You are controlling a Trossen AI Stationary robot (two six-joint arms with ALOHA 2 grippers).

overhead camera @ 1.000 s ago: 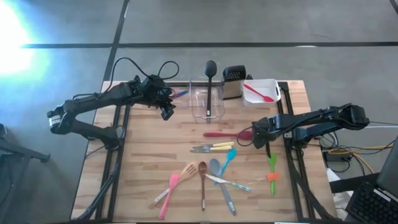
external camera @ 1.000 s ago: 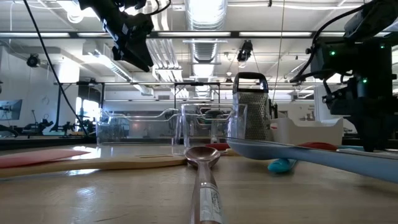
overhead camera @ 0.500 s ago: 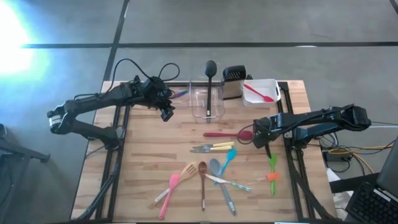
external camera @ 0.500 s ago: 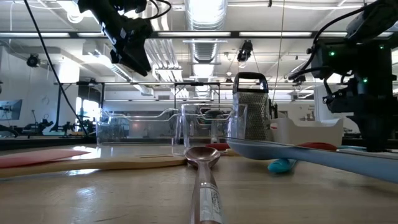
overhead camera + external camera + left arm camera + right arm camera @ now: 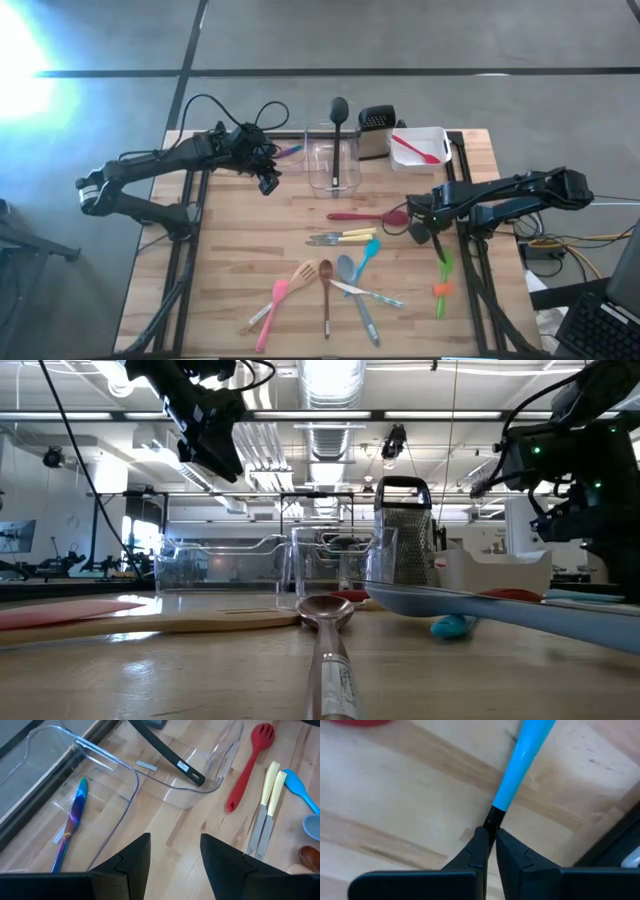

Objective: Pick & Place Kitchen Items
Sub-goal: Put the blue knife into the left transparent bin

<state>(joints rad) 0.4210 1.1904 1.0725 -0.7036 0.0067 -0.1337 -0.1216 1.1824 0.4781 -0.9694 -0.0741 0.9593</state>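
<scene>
Low view puts the brown spoon (image 5: pixel 328 622) nearest, lying on the table (image 5: pixel 150 680) with its bowl away from the camera. Behind it lies a grey spatula (image 5: pixel 480 608), and farther back stand the clear tub (image 5: pixel 335 560) and the steel grater (image 5: pixel 405 545). This view does not show what my right gripper (image 5: pixel 437 234) holds. The right wrist view shows it: my two right fingers (image 5: pixel 477 850) are pressed together on the thin dark end of a blue tool (image 5: pixel 443 272), close over the wood. From the high view I see that a green tool lies slanted near the right edge of the table, with an orange part across its middle, and that my right gripper is at its far end, just beside the red spoon (image 5: pixel 368 215). My left gripper (image 5: pixel 268 182) hangs farther back on the left, above the table, with its fingers (image 5: pixel 135 862) apart and nothing between them. The left wrist view shows a shiny multicoloured spoon (image 5: pixel 70 827) inside a second clear tub (image 5: pixel 75 750). The black ladle (image 5: pixel 338 135) is in the first tub.
</scene>
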